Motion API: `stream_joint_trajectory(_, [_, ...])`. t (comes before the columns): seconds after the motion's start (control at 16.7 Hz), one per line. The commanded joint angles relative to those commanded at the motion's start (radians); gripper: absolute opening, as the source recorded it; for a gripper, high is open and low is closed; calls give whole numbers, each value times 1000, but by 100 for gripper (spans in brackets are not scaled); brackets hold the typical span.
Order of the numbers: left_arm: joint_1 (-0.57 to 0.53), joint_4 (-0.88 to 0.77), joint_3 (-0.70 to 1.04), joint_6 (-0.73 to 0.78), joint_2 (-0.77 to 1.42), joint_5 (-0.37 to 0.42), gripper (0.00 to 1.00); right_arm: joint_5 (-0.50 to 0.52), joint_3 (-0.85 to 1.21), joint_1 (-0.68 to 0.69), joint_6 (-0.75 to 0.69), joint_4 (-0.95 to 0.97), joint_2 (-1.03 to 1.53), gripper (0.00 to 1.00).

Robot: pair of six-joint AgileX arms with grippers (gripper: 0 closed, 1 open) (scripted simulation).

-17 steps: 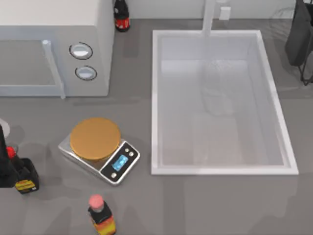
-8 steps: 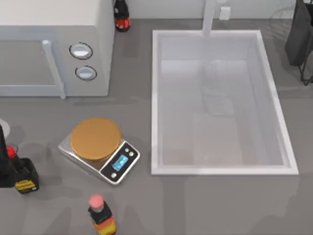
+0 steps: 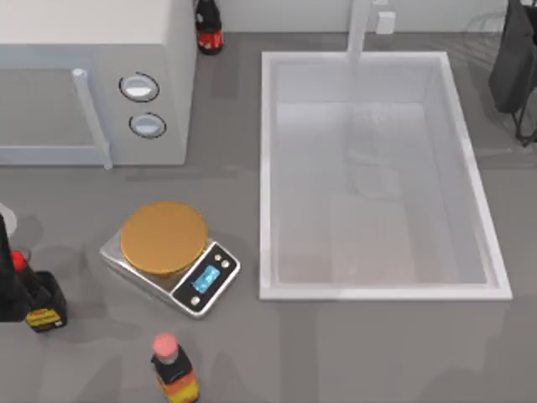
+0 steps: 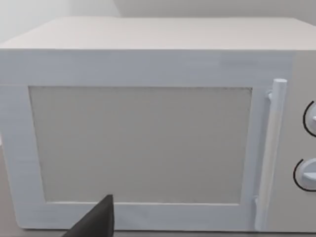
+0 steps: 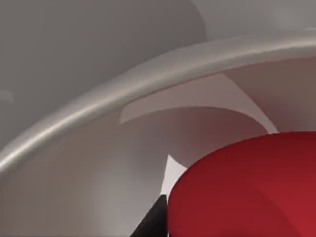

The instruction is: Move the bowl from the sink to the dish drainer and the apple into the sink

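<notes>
Nothing has shifted since a second ago: the sink (image 3: pixel 267 168) lies bare, and the left hand (image 3: pixel 13 290) idles at eight o'clock. At two o'clock the right hand (image 5: pixel 150 222) sits close by the apple (image 5: pixel 247 192); I cannot tell either hand's grip. It looks smooth, firm and probably light, best pinched across its widest middle.

White rectangular sink (image 3: pixel 268 168) right of centre, red apple (image 5: pixel 247 187) close up, wire dish drainer (image 3: pixel 495 34) at far-right corner

No legible text, brand, number or sign on any item. The scale's (image 3: pixel 172 256) blue display (image 3: pixel 207 278) shows nothing readable. Labels on the pink-capped bottle (image 3: pixel 173 370), the dark bottle (image 3: pixel 209 29) and the yellow-labelled bottle (image 3: pixel 44 304) are indistinct. Microwave (image 4: pixel 148 123) dials carry no readable markings.
</notes>
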Motion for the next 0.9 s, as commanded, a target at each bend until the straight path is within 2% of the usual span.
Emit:
stream_joint_trajectory(0.48, [0, 0, 0, 0, 0, 0, 100, 0, 225, -3, -4, -373, -117, 0])
stream_joint_trajectory(0.9, [0, 0, 0, 0, 0, 0, 100, 3, 244, 5, -1, -388, -134, 0])
